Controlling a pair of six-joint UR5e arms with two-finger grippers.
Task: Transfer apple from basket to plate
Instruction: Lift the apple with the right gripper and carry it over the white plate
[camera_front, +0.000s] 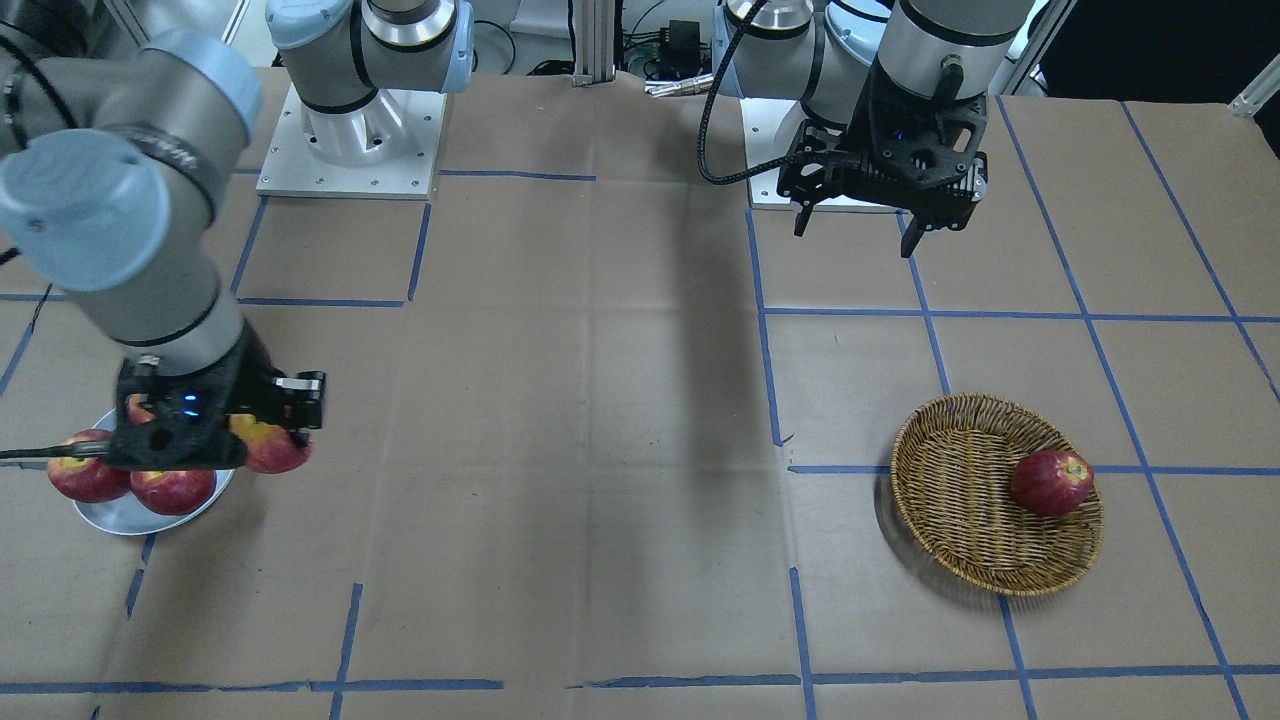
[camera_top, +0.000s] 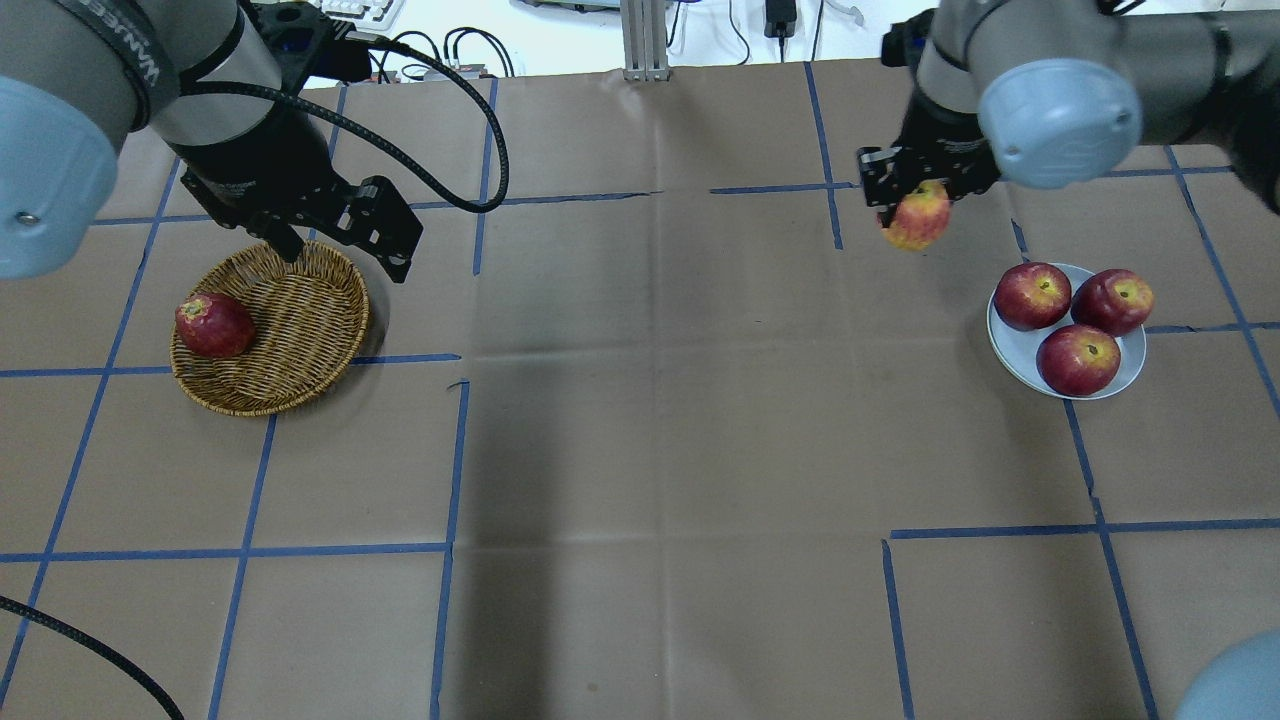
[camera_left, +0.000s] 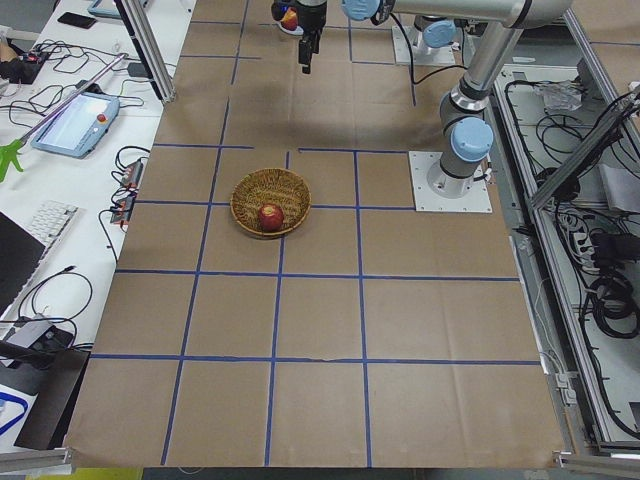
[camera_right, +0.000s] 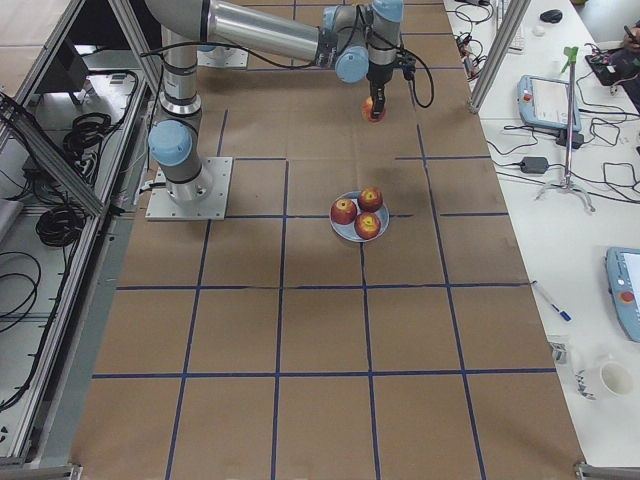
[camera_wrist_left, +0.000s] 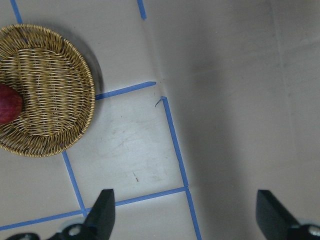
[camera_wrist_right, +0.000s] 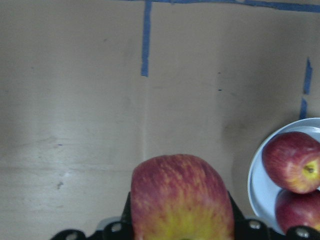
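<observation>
My right gripper (camera_top: 914, 200) is shut on the streaky red apple with the yellow-orange blush (camera_top: 916, 218) and holds it above the table, beside the pale plate (camera_top: 1003, 347) and toward the table's middle. The apple fills the bottom of the right wrist view (camera_wrist_right: 182, 200), with the plate's rim (camera_wrist_right: 256, 172) at its right. The plate carries three dark-red apples (camera_top: 1078, 360). The wicker basket (camera_top: 295, 335) holds one dark, evenly red apple (camera_top: 213, 325). My left gripper (camera_top: 345, 262) is open and empty, raised above bare table off to the side of the basket.
Brown paper with blue tape lines covers the table. The arm bases stand at the robot's edge (camera_front: 345, 140). In the left wrist view the basket (camera_wrist_left: 55, 90) lies at the upper left, with bare paper between the open fingers (camera_wrist_left: 105, 205).
</observation>
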